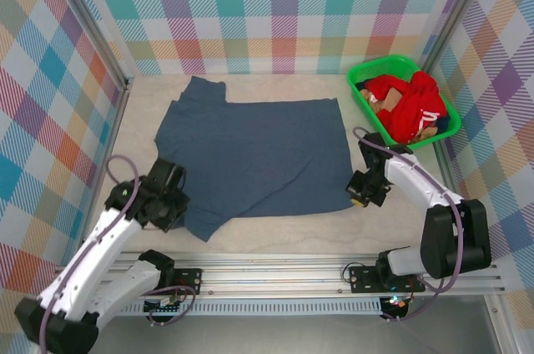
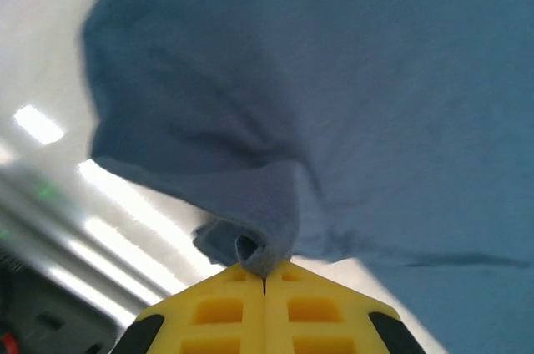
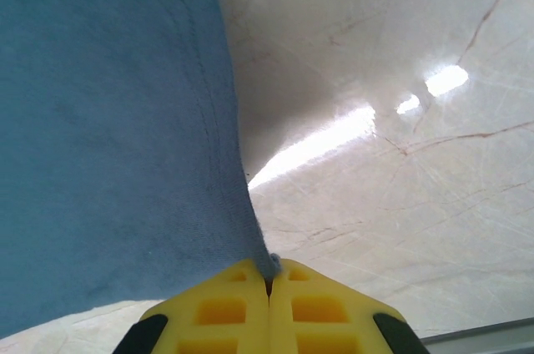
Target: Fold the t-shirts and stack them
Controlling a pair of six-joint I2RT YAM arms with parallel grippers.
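A large slate-blue t-shirt (image 1: 259,154) lies spread on the pale table, one sleeve sticking out at the back left. My left gripper (image 1: 177,212) is shut on the shirt's near left edge; the left wrist view shows a rolled fold of blue cloth (image 2: 259,245) pinched between the yellow fingers (image 2: 217,308). My right gripper (image 1: 359,197) is shut on the near right corner, where the hem (image 3: 265,264) runs into the closed yellow fingers (image 3: 321,308). A red t-shirt (image 1: 409,105) lies bunched in the green basket (image 1: 360,78).
The green basket stands at the back right, close to the plaid wall, with dark cloth under the red one. Plaid walls close in the left, back and right sides. A metal rail (image 1: 275,275) runs along the near edge.
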